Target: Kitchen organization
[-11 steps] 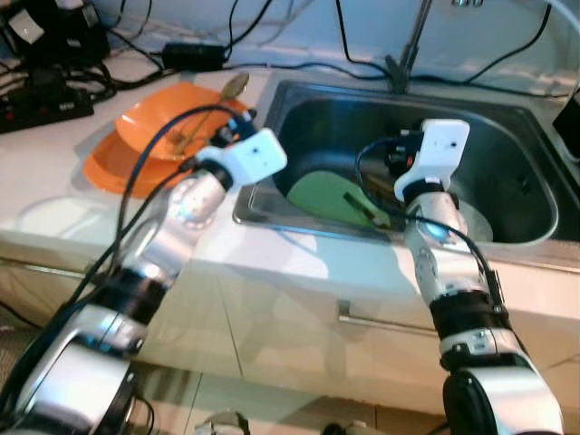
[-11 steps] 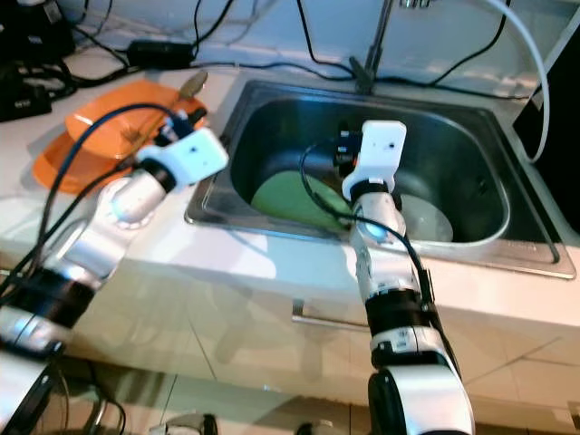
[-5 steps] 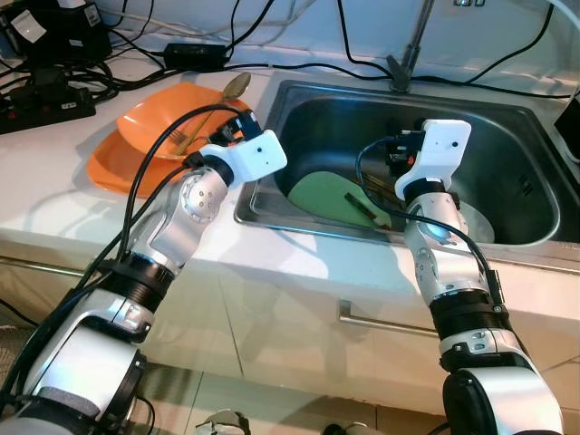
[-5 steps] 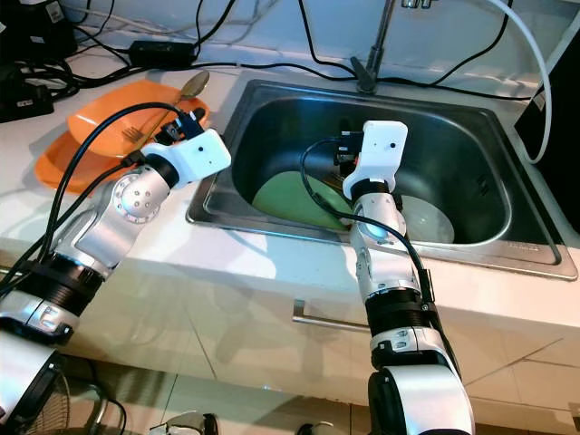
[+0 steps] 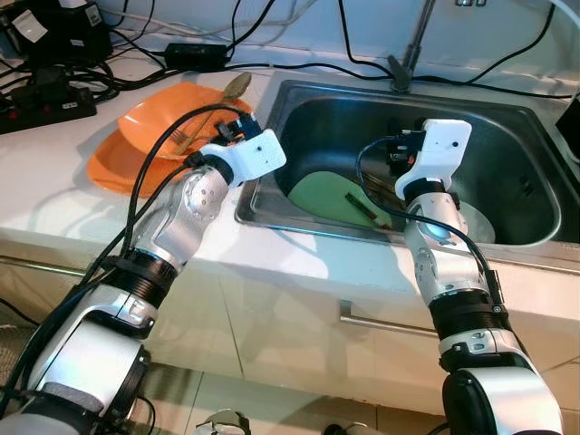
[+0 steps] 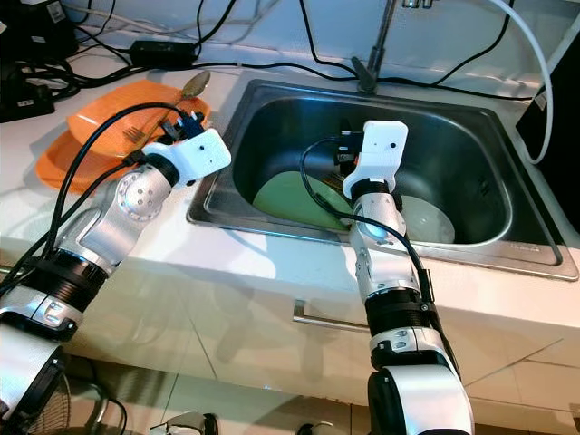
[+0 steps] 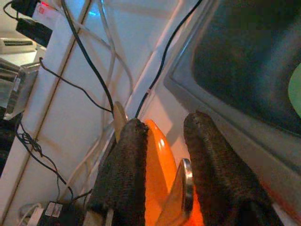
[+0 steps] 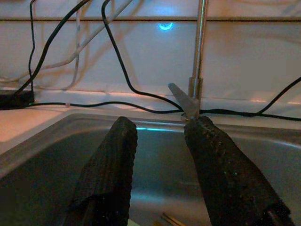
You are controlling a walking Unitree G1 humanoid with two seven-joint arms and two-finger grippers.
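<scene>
Since a second ago the left arm has drawn back a little and steadied, and its left end effector (image 7: 162, 165) hovers over the two stacked orange plates (image 5: 136, 149) to the left of the sink (image 6: 494, 240); the right arm has hardly shifted. Left fingers (image 7: 124, 179) stand parted, with an orange plate rim and a metal utensil handle (image 7: 181, 188) seen in the gap; whether they touch either I cannot tell. One spoon (image 5: 234, 86) and one fork (image 6: 136, 134) lie on the upper orange plate, on the white surface (image 5: 54, 195) beside the basin. The right end effector (image 8: 160, 165) hangs above the basin, its fingers (image 8: 110, 169) spread and empty, pointing toward the faucet (image 8: 200, 52). Down in the sink lie one green plate (image 5: 322, 195) with a dark utensil (image 5: 362, 207) across it, and one white plate (image 6: 426, 217) partly behind the right arm. Black cables (image 5: 272, 65) trail along the back of the surface.
</scene>
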